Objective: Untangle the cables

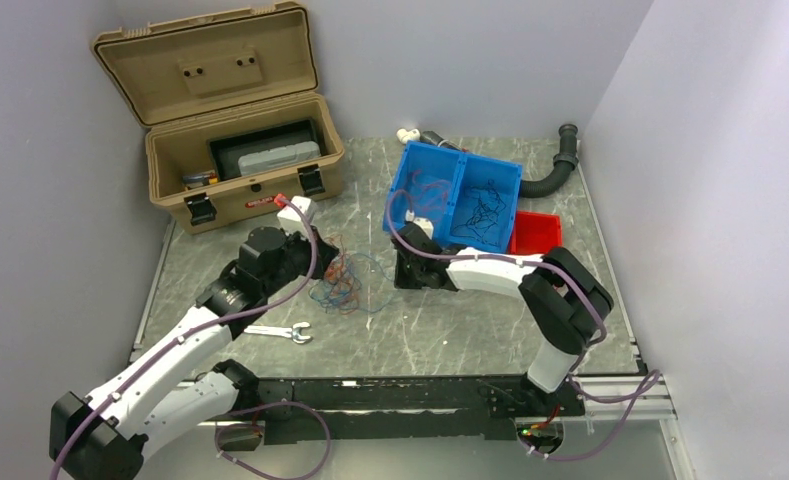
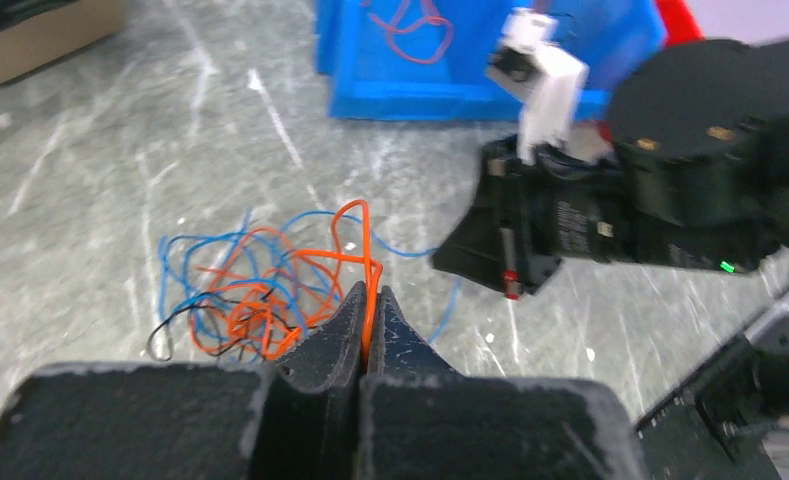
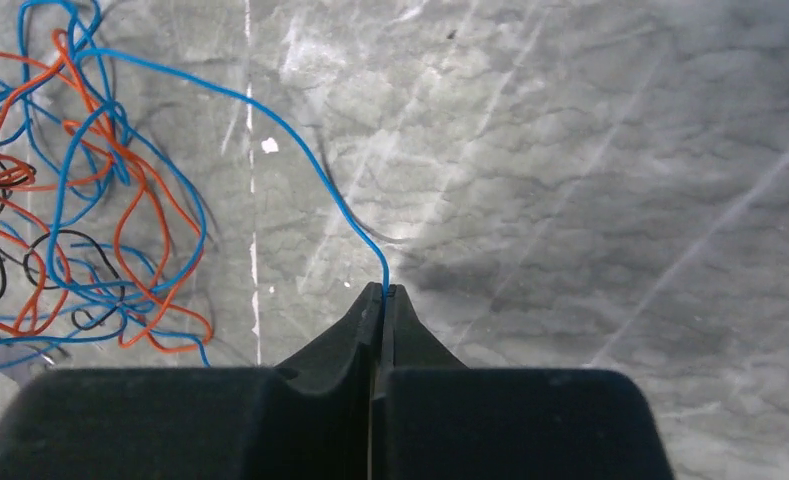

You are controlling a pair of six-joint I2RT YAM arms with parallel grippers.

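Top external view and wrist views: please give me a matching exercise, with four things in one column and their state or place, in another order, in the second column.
Things:
1. left gripper
2. right gripper
3. wrench
4. tan case

States or places:
A. lid open
B. shut on the blue wire
C. lying flat on the table
D. shut on the orange wire

Pairs: 1-D, 2-B, 3-C, 4-A
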